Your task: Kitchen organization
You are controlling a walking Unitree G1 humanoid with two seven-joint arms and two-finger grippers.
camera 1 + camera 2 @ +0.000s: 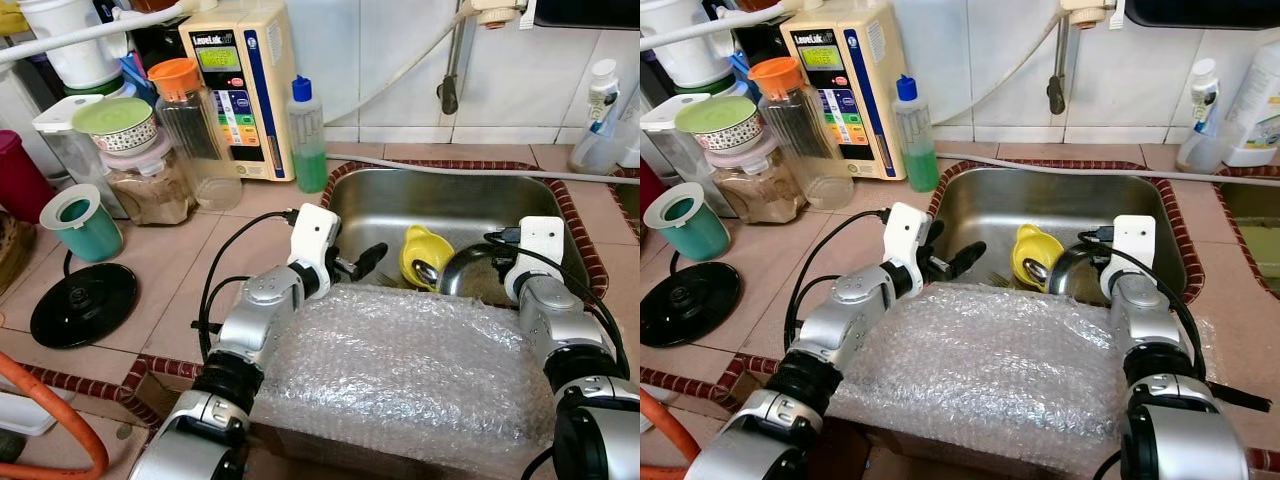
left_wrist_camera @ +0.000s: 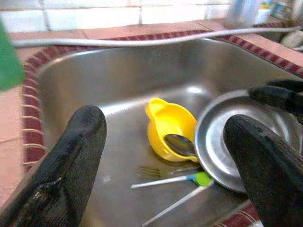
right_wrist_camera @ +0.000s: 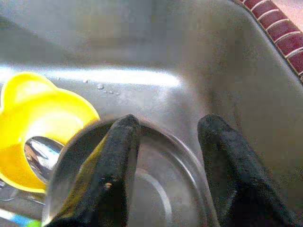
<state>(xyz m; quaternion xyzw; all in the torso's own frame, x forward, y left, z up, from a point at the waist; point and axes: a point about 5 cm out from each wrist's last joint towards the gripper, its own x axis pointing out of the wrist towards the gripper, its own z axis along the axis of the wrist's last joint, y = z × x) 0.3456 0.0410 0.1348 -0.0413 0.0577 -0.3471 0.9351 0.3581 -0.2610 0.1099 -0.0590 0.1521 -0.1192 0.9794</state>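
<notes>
A steel sink [image 1: 400,200] holds a yellow cup [image 1: 425,255] with a spoon [image 2: 180,144] in it, a steel bowl [image 1: 465,270], a fork [image 2: 151,171] and thin white sticks with a green tip [image 2: 199,178]. My left gripper [image 1: 360,262] hangs open over the sink's left side, facing the cup with nothing between its fingers. My right gripper [image 3: 168,127] is down at the steel bowl [image 3: 156,189]. Its fingers are apart, one finger [image 3: 113,165] inside the rim and the other outside it.
Bubble wrap [image 1: 400,360] covers the sink's near edge under both arms. On the left counter stand a green soap bottle [image 1: 308,135], a water machine [image 1: 240,90], jars, a teal cup [image 1: 80,222] and a black round base [image 1: 83,303]. Bottles [image 1: 600,120] stand at the right.
</notes>
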